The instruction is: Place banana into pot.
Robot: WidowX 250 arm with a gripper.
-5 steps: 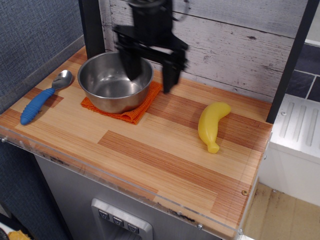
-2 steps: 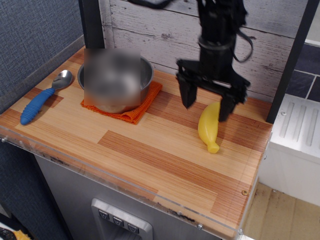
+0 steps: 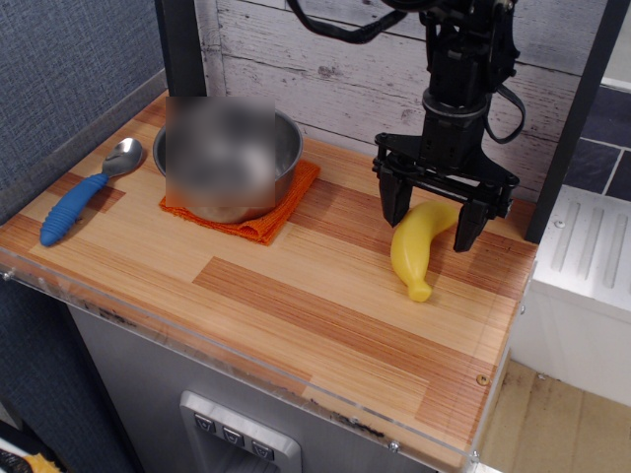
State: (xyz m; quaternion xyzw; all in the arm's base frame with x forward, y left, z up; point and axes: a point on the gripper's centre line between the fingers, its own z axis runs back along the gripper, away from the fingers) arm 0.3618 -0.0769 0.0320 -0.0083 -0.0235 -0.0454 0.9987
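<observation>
The yellow toy banana (image 3: pixel 413 251) lies on the wooden counter at the right, stem end toward the front. My gripper (image 3: pixel 431 215) hangs over its far end, jaws open, one finger (image 3: pixel 394 202) on the banana's left and the other (image 3: pixel 467 224) on its right, straddling it without closing. The shiny steel pot (image 3: pixel 281 163) stands at the back left on an orange cloth (image 3: pixel 266 222); most of the pot is blurred over.
A metal spoon with a blue handle (image 3: pixel 74 207) lies at the far left. A black post (image 3: pixel 182 49) stands behind the pot, a white plank wall runs along the back, and a clear rim edges the counter front (image 3: pixel 296 384).
My gripper has moved from above the pot rightward across the counter and come down over the banana's far end. The banana and pot have not moved.
</observation>
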